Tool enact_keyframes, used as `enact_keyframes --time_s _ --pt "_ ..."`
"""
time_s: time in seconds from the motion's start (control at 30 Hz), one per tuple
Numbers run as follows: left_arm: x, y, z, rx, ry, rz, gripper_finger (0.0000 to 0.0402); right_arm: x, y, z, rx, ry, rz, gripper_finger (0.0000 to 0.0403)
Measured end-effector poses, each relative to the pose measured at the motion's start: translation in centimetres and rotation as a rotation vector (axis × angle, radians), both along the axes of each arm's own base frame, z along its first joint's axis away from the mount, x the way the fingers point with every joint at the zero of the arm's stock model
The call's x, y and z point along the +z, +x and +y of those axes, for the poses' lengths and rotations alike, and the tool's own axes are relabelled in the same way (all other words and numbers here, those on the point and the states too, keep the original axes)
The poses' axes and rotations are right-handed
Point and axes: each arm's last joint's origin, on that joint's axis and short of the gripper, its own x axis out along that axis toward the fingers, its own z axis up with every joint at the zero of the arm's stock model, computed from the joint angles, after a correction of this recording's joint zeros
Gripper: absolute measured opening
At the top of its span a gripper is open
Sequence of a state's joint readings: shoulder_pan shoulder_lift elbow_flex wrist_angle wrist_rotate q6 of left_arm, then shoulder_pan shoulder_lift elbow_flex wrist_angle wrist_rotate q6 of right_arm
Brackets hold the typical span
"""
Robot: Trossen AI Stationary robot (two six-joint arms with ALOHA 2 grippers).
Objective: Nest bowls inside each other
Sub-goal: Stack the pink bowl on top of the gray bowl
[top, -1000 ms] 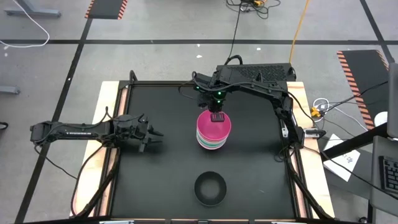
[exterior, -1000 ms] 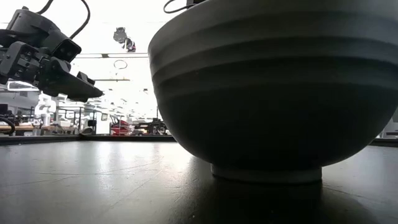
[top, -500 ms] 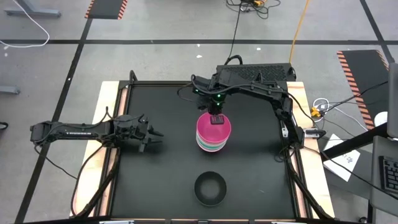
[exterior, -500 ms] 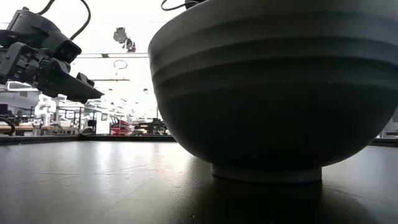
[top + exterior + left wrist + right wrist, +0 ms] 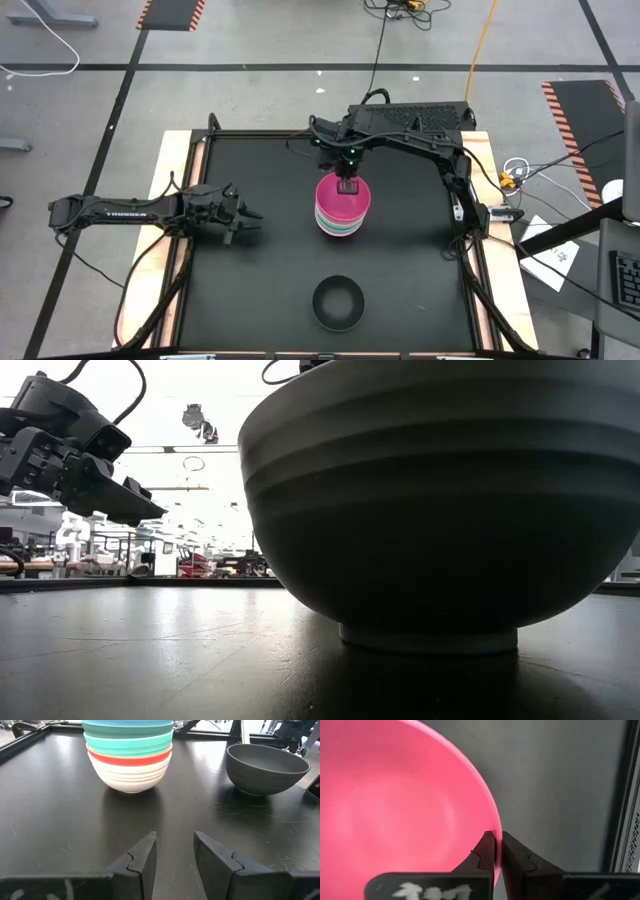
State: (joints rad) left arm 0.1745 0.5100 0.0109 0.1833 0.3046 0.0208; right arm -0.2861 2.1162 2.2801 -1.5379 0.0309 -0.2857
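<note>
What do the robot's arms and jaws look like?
Both arms are dark, jointed metal with black cables. The left arm has white lettering along it. Green lights glow on the right arm. The jaws are black wedges with notched inner edges.

- Black tabletop [image 5: 260, 280] with pale wooden edging.
- Grey floor [image 5: 250, 40] with dark lines and orange-black hazard stripes [image 5: 170, 13].
- Yellow cable [image 5: 484, 40] on the floor.
- Paper sheet [image 5: 548, 255] beside the tabletop.

Left arm [image 5: 110, 210] reads "TROSSEN" (white lettering).
</note>
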Motion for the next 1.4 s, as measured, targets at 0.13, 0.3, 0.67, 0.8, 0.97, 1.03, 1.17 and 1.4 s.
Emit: enact_keyframes --time_s 0.13,0.3,0.67,0.8,0.97,1.03,1.17,1.4 --pt "0.0 0.0 0.0 0.0 0.0 0.0 0.0131 0.0 0.01 -0.03 0.002 -0.001 -0.001 0.0002" --pt "0.0 0.0 0.0 0.0 0.0 0.0 0.0131 0.0 0.02 -0.03 0.003 -0.001 -0.002 0.0002" --pt "0.0 0.0 0.0 0.0 0.0 0.0 0.0131 0.0 0.1 -0.06 0.01 0.0 -0.011 0.0002" --pt "0.0 0.0 0.0 0.0 0.0 0.0 0.0131 -0.01 0.14 -0.07 0.012 -0.001 -0.014 0.0006" --pt "0.0 0.0 0.0 0.0 0.0 0.0 0.0131 -0.05 0.18 -0.1 0.01 -0.004 -0.014 0.0013" --pt "0.0 0.0 0.0 0.0 0.0 0.0 0.0131 -0.05 0.23 -0.09 0.011 -0.002 -0.02 0.0014" --pt "0.0 0.0 0.0 0.0 0.0 0.0 0.0131 -0.05 0.25 -0.06 0.013 0.01 -0.025 0.0015" --pt "-0.01 0.0 0.0 0.0 0.0 0.001 0.0131 0.0 0.22 0.0 0.026 0.019 -0.027 0.0016"
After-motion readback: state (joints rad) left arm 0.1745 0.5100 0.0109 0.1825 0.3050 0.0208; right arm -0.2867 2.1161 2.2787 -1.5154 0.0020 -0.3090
